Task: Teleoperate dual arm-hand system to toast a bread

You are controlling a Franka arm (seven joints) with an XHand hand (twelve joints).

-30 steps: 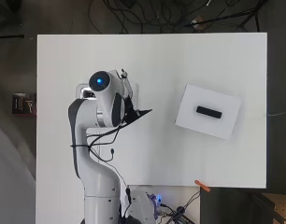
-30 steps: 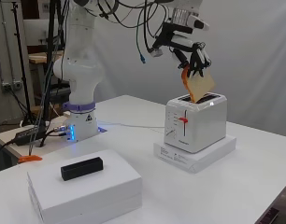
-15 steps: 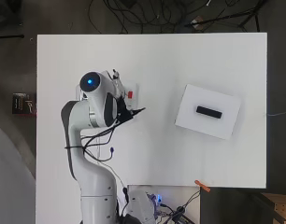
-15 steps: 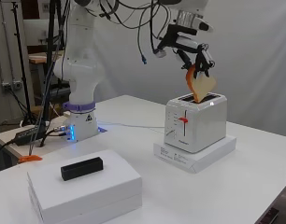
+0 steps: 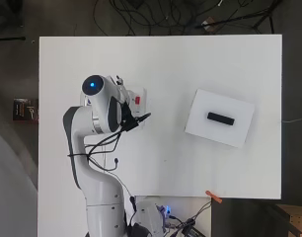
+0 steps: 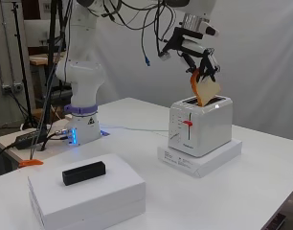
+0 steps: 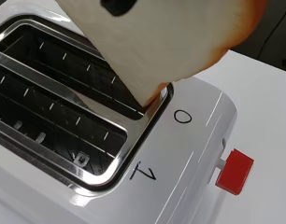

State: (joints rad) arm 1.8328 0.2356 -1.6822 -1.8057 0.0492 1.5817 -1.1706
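Tan bread slice (image 6: 208, 90) entering toaster (image 6: 200, 125)

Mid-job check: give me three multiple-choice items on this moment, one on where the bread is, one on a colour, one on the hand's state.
1. Where is the bread slice?
A. flat on the table
B. tilted, its lower corner entering a slot of the toaster
C. on the white box

2. What colour is the toaster's lever?
A. red
B. green
C. black

3. What is the hand doing?
A. hanging open and empty
B. pressing the lever
C. shut on the bread slice

Key: 1 B, the wrist view shows the slice's corner dipping into one slot; 2 A, the lever shows red in the side and wrist views; 3 C, in the side view the fingers pinch the slice's top above the toaster.
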